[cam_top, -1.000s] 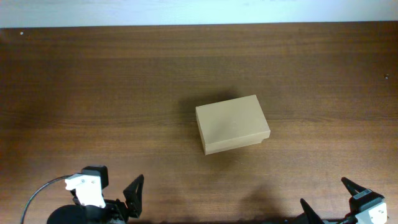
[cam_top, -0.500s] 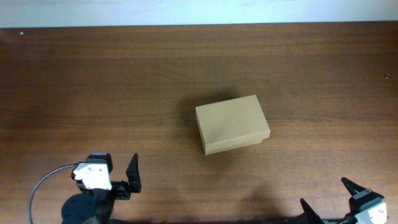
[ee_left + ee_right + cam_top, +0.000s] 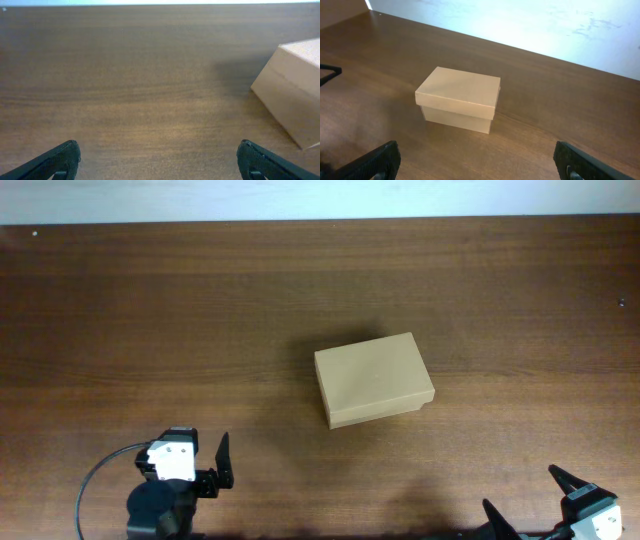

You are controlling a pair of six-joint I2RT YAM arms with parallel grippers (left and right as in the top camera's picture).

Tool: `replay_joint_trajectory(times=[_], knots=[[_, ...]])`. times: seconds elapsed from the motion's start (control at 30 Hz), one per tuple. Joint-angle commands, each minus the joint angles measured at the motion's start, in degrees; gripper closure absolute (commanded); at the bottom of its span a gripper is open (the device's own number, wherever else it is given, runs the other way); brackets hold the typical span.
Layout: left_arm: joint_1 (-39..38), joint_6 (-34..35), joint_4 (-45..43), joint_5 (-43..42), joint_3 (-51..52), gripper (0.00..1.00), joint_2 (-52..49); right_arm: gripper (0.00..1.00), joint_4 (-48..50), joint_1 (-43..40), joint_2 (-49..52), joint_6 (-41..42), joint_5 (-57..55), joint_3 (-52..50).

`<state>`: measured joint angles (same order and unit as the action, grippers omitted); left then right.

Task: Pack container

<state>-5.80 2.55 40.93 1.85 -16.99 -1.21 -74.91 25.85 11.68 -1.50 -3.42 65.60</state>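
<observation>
The container [image 3: 373, 379] is a tan cardboard box with its lid shut, a little right of the table's middle. It shows at the right edge of the left wrist view [image 3: 294, 90] and in the middle of the right wrist view [image 3: 458, 98]. My left gripper [image 3: 212, 463] is open and empty at the front left, well apart from the box; its fingertips frame bare wood [image 3: 159, 157]. My right gripper [image 3: 535, 502] is open and empty at the front right corner, its fingers wide apart in its wrist view [image 3: 477, 160].
The brown wooden table [image 3: 200, 310] fills the views. A pale wall [image 3: 530, 25] runs beyond its far edge. A black cable [image 3: 95, 480] loops beside the left arm.
My left arm has moved down and turned, its gripper now pointing up the table toward the box. The right arm and the box have not moved.
</observation>
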Motion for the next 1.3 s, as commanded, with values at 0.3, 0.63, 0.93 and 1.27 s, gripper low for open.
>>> replay_joint_trajectory(times=[0.3, 0.63, 0.93, 1.27], knots=[[0.3, -1.3, -0.2, 1.4, 6.0, 0.00, 0.9, 0.01, 0.3, -0.4, 0.0, 0.4, -0.2, -0.2], [0.3, -1.3, -0.2, 7.2, 6.0, 0.00, 0.9, 0.01, 0.3, -0.4, 0.0, 0.4, -0.2, -0.2], [0.3, -1.3, -0.2, 7.2, 6.0, 0.00, 0.9, 0.01, 0.3, -0.4, 0.0, 0.4, -0.2, -0.2], [0.3, -1.3, -0.2, 7.2, 6.0, 0.00, 0.9, 0.01, 0.1, -0.4, 0.0, 0.4, -0.2, -0.2]])
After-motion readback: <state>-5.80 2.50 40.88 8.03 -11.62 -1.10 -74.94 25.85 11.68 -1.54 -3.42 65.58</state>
